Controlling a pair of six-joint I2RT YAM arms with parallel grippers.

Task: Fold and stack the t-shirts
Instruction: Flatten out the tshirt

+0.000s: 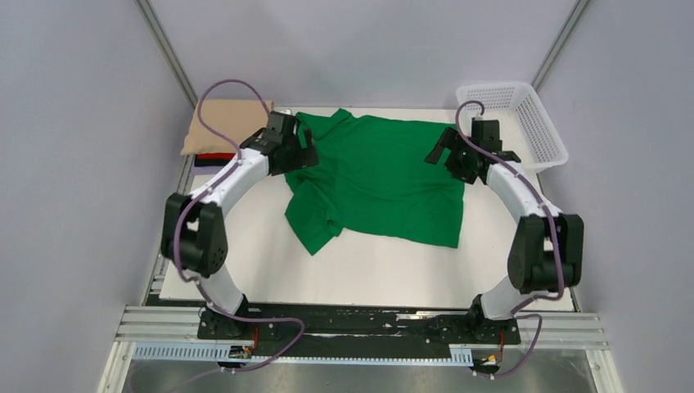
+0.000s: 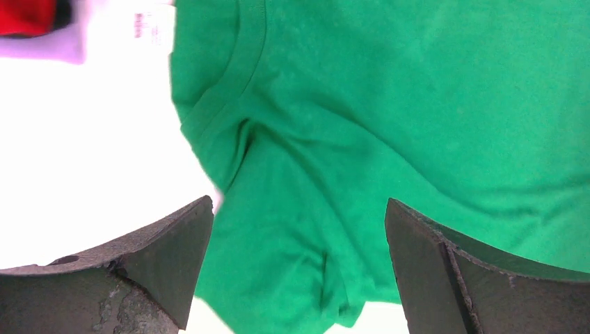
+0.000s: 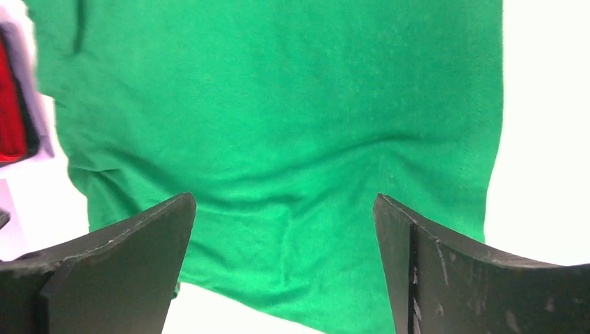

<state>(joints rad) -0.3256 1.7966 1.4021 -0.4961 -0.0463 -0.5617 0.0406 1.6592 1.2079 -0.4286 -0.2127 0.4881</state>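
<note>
1. A bright green t-shirt lies spread across the middle of the white worktop, mostly flat. One sleeve is rumpled and doubled over at its near left corner.

2. The left end effector hangs over the shirt's far left corner. Its wrist camera shows the ribbed collar just ahead. The jaws stand wide apart with nothing between them but the cloth below.

3. The right end effector hangs over the far right corner. Its wrist view shows the stitched hem running down the shirt's right side. These jaws too are spread and hold nothing.

4. Neither end effector touches the fabric.

5. At the far left corner of the worktop sits the finished pile. A folded beige t-shirt is on top, with a red t-shirt showing beneath it and a dark edge under that.

6. A white mesh basket stands at the far right, close to the green shirt.

7. By the look of it, the green shirt is laid out but not yet folded, and both arms are poised for the first fold.

8. The next move likely calls for both end effectors to drop onto the far edge, the left by the collar and the right at the hem corner. They would then pinch the cloth and carry that edge over toward the near side together. The bunched sleeve may need smoothing so the fold lies even.
</note>
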